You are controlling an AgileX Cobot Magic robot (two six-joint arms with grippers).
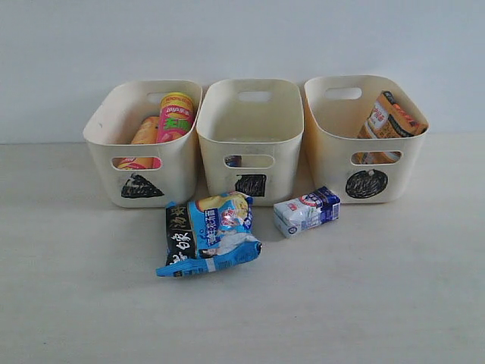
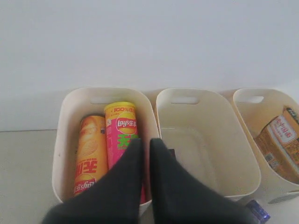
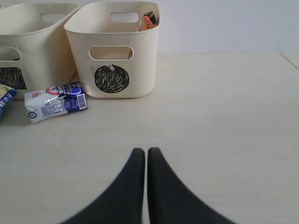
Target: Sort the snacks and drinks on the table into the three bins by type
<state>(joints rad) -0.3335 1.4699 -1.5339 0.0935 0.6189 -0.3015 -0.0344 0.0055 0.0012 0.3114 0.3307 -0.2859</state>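
Three cream bins stand in a row on the table [image 1: 364,288]. The triangle bin [image 1: 102,152] holds a yellow chip cylinder [image 2: 90,154] and a pink one with a yellow lid [image 2: 120,133]. The square bin [image 1: 250,125] shows only a small dark thing [image 1: 233,161] through its handle slot. An orange-brown box [image 1: 388,117] is in the circle bin [image 1: 326,144]. In front lie a blue-black bag [image 1: 208,233] and a white and blue carton [image 1: 305,211]. My left gripper [image 2: 145,142] is shut and empty over the wall between the triangle and square bins. My right gripper [image 3: 146,151] is shut and empty over bare table.
A plain pale wall rises behind the bins. In the right wrist view the circle bin [image 3: 112,46] and the carton [image 3: 56,101] lie well ahead of the fingers. Neither arm shows in the exterior view.
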